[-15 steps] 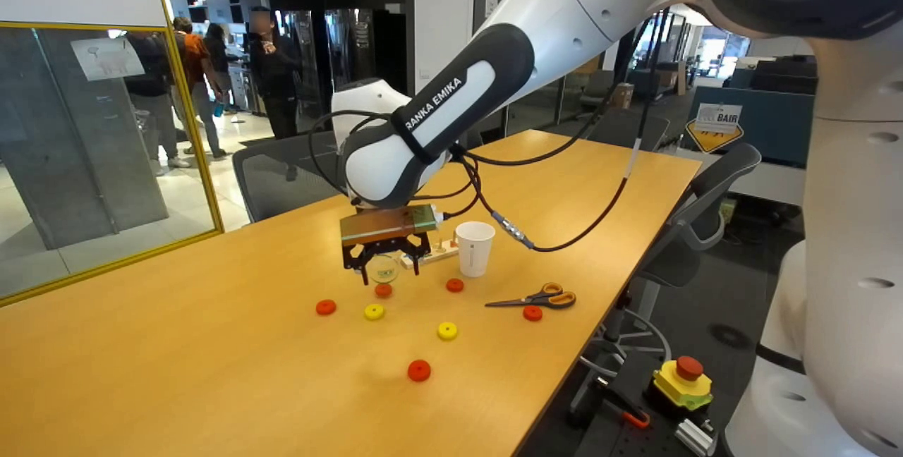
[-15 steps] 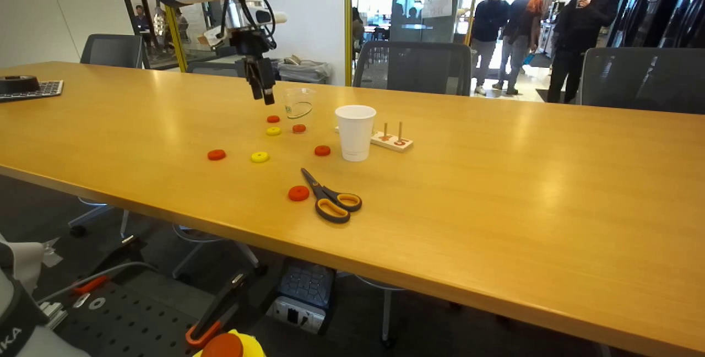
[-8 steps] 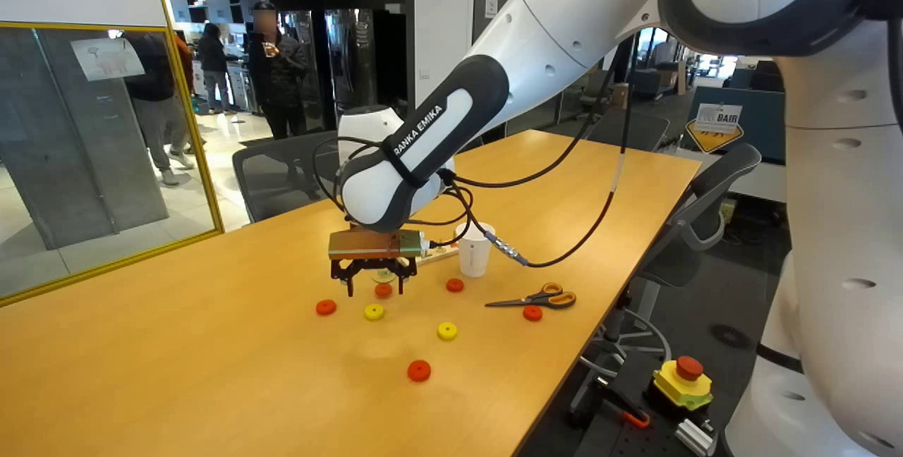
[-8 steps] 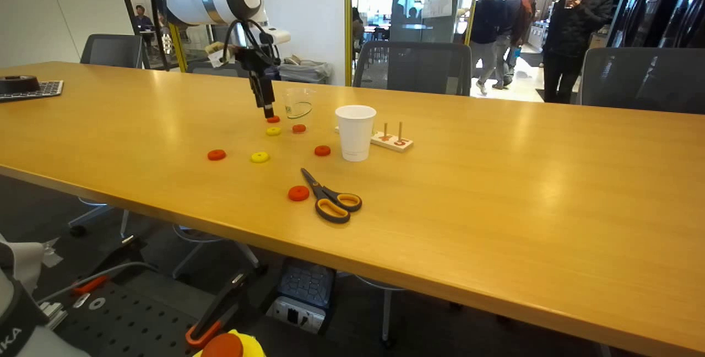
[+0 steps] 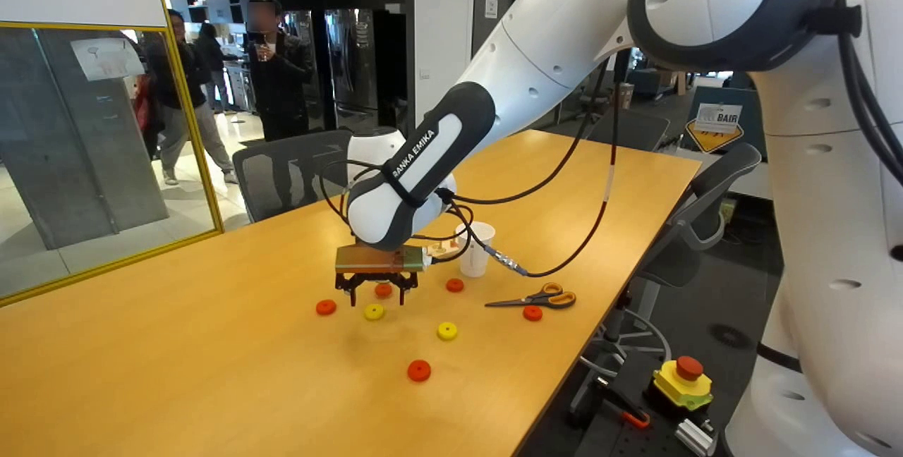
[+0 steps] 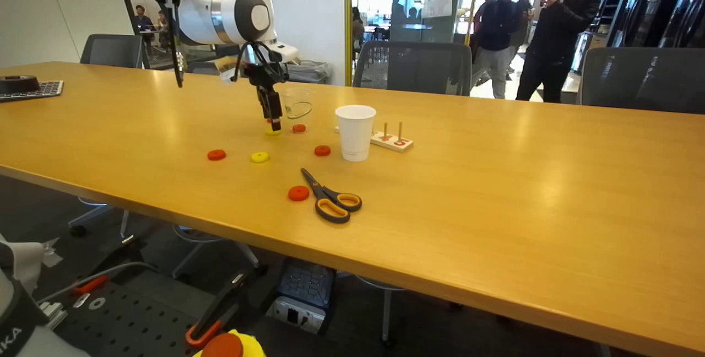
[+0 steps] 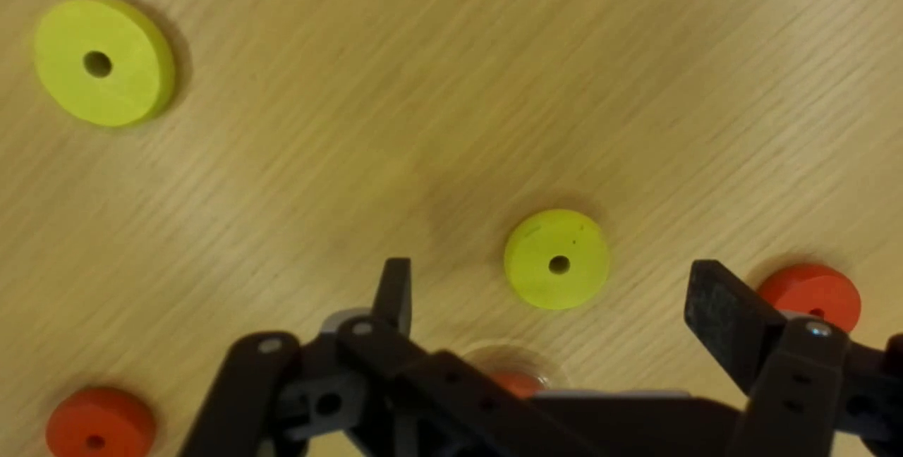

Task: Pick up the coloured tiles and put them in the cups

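on table (image 6: 523,191), white cup (image 6: 355,136) vertical, mouth-up

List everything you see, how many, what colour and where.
Table: one, tan, centre
Red tiles: five, red, on table
Yellow tiles: two, yellow, among the red ones
White cup: one, white, upright on table
Clear cup: one, colourless, around or behind a red tile, unclear
Scissors: one, black and orange, beside a red tile
Peg board: one, pale, beside the white cup
Keyboard-like item: one, grey, on table
Emergency button: one, red on yellow, off table
Chairs: several, dark, around table
People: several, mostly dark clothes, background
Robot arm: one, white and black, above table
Fingers: two, black, open above a yellow tile
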Robot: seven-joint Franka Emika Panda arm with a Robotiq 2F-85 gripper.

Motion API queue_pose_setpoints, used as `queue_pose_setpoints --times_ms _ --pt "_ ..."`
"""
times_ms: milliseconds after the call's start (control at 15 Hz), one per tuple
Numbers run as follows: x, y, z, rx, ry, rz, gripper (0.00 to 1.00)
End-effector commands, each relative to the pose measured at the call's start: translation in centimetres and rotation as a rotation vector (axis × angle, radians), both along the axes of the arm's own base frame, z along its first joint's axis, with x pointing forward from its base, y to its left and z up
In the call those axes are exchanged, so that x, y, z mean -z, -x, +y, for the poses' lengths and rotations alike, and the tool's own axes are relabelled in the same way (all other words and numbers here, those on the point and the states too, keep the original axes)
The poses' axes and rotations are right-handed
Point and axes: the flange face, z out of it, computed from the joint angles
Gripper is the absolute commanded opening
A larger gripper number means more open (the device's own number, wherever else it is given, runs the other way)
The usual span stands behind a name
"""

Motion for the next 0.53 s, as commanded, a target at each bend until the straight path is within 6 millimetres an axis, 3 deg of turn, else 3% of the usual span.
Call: queue_pose_setpoints --times_ms 0,467 --pt "0.2 -0.6 0.0 -0.012 -0.014 -0.014 1.00" --pt "1.6 -0.7 1.0 -0.053 0.008 0.008 1.00"
